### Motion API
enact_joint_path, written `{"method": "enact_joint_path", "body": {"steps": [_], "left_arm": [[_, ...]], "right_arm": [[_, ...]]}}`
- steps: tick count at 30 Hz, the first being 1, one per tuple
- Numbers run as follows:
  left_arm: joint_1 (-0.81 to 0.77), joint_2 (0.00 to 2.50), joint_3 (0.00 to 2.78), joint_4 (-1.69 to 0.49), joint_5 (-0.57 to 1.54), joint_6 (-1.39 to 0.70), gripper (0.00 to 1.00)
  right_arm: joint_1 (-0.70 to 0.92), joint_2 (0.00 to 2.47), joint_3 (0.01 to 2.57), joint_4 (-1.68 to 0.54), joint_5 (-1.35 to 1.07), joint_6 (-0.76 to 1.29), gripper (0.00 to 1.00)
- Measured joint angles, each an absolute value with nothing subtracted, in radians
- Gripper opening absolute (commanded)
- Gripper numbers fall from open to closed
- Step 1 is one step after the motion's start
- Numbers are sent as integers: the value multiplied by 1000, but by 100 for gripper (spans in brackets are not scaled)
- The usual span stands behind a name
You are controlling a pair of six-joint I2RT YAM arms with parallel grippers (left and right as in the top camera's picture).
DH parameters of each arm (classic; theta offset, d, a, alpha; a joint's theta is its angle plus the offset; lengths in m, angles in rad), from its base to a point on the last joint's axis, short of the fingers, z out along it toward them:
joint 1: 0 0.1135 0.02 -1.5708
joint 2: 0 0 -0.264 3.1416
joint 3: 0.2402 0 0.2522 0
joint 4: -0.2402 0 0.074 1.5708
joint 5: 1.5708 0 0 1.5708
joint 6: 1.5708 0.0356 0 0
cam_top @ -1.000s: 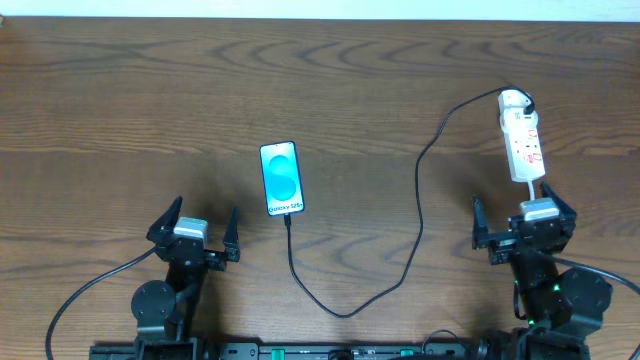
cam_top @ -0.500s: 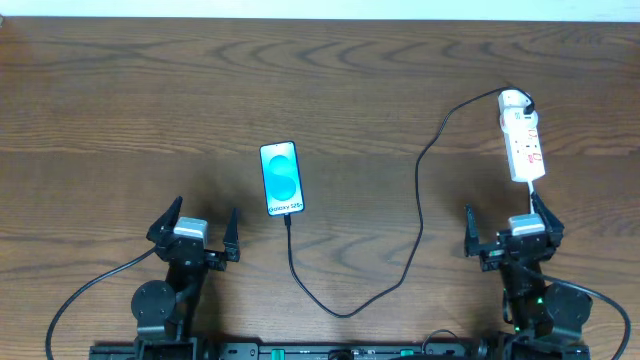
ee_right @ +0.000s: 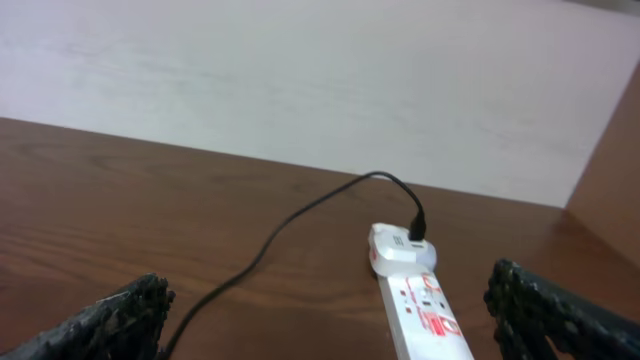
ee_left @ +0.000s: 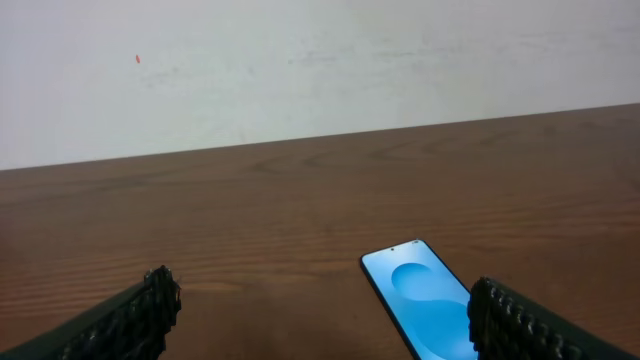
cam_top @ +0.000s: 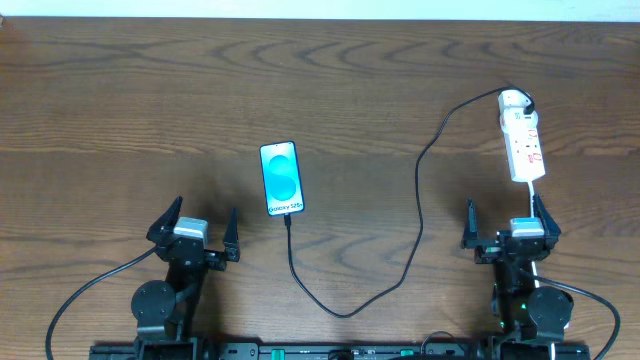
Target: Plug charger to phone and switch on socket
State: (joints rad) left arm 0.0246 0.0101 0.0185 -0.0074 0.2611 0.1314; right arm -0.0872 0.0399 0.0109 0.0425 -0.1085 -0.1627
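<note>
The phone (cam_top: 281, 179) lies flat at mid-table, its blue screen lit; it also shows in the left wrist view as the phone (ee_left: 425, 305). The charger (cam_top: 345, 312) is a thin black cable whose tip meets the phone's bottom edge. It loops toward the front, then climbs to the far end of the socket (cam_top: 523, 135), a white power strip at the right. My left gripper (cam_top: 200, 224) stands open, left of and nearer than the phone. My right gripper (cam_top: 505, 218) is open just short of the socket's near end. The right wrist view shows the socket (ee_right: 420, 300) between open fingers (ee_right: 120, 320).
The brown wooden table (cam_top: 120, 90) meets a pale wall (ee_left: 320, 60) at its far edge. The charger's slack loop lies on the table between the two arms. A white cord leaves the socket's near end toward my right arm.
My right arm has drawn back from the socket's near end toward the front edge and shifted slightly left. The left arm, phone and cable have not moved.
</note>
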Motion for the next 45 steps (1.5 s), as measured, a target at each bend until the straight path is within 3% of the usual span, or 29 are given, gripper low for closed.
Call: {"method": "enact_joint_path", "body": {"steps": [11, 45], "left_arm": [[25, 10, 19, -7, 261, 132, 94], [25, 10, 19, -8, 261, 131, 94]], "right_arm": [[-27, 38, 8, -64, 34, -94, 99], [-42, 23, 7, -67, 41, -70, 99]]}}
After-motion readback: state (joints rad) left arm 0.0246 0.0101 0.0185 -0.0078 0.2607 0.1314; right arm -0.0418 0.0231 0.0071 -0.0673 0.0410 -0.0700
